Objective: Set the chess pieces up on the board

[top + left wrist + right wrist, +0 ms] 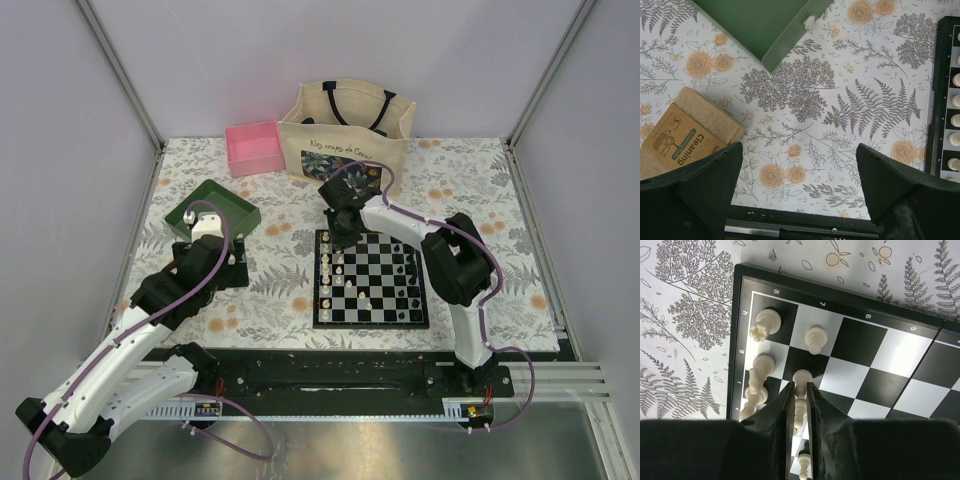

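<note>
The board (pixel 370 322) lies in front of the right arm, with cream-white chess pieces (pixel 330 270) along its left columns and black ones (pixel 410 270) on its right. My right gripper (pixel 800 389) hangs over the far left corner of the board (pixel 840 297). It is shut on the head of a white pawn (pixel 802 377) that stands on a dark square. A white rook (pixel 765 322) and another pawn (pixel 815 339) stand just beyond it. My left gripper (pixel 799 147) is open above the flowered tablecloth, left of the board, with nothing between its fingers.
A green tray (pixel 212 212) sits at the far left, with a small white object (pixel 809 21) at its rim. A pink box (pixel 255 147) and a tote bag (pixel 345 130) stand at the back. A pack of cleaning sponges (pixel 685 135) lies by the left finger.
</note>
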You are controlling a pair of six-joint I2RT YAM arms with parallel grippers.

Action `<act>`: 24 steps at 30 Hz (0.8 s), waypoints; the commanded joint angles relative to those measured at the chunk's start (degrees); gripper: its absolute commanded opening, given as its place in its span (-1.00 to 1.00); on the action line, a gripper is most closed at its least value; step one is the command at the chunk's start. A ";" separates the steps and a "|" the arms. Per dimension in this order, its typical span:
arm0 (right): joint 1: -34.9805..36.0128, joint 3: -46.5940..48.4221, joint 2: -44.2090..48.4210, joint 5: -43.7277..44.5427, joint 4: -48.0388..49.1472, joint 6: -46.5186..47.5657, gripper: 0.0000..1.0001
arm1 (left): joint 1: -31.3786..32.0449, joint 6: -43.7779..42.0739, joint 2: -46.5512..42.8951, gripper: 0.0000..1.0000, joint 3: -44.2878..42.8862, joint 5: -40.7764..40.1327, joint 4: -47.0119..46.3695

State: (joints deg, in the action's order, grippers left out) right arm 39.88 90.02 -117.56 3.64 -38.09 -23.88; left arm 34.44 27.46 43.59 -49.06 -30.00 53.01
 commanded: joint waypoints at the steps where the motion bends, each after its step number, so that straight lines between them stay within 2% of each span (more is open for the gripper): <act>1: 0.55 3.06 -0.74 1.72 0.12 -0.20 -0.55 | -0.25 0.40 -0.35 0.98 -1.30 -0.76 -1.42; 17: 0.55 3.06 -0.92 2.86 -0.15 0.15 -0.55 | -0.25 0.40 -0.18 0.98 -1.30 -0.76 -1.42; 24: 0.46 2.53 -0.83 2.16 0.03 0.15 -0.42 | -0.25 0.40 -0.18 0.98 -1.30 -0.76 -1.42</act>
State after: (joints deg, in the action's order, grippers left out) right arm 39.88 91.64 -118.21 5.06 -38.39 -23.81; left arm 34.44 27.46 43.62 -49.06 -30.00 53.01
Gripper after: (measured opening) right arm 0.266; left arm 0.988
